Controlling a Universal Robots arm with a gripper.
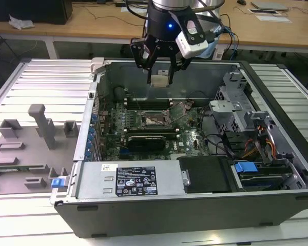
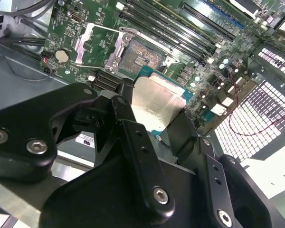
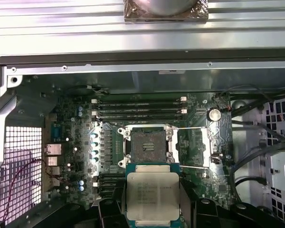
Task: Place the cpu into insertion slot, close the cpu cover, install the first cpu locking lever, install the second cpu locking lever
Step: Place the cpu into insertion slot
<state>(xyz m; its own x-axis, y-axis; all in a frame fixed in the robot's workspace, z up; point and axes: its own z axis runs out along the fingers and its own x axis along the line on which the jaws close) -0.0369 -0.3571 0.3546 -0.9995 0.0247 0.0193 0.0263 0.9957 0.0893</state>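
My gripper [image 1: 159,76] hangs over the open computer case, shut on the cpu [image 1: 159,80], a flat square chip with a silvery top. In both wrist views the cpu [image 3: 153,194] [image 2: 156,100] sits level between the black fingers [image 2: 126,114], above the green board. The insertion slot [image 3: 147,145] [image 2: 141,58] [image 1: 155,120] lies bare below and just ahead of the chip, its contact field exposed. The cpu cover [image 3: 195,147] [image 2: 97,45] is swung open beside the slot, with thin wire levers along its edges.
Long black memory slots [image 3: 140,108] run beside the socket. A black heatsink block [image 1: 146,139] and a metal drive cage [image 1: 236,102] stand inside the case, with the case walls [image 1: 143,179] around them. A grey fixture plate [image 1: 31,148] lies at the exterior view's left.
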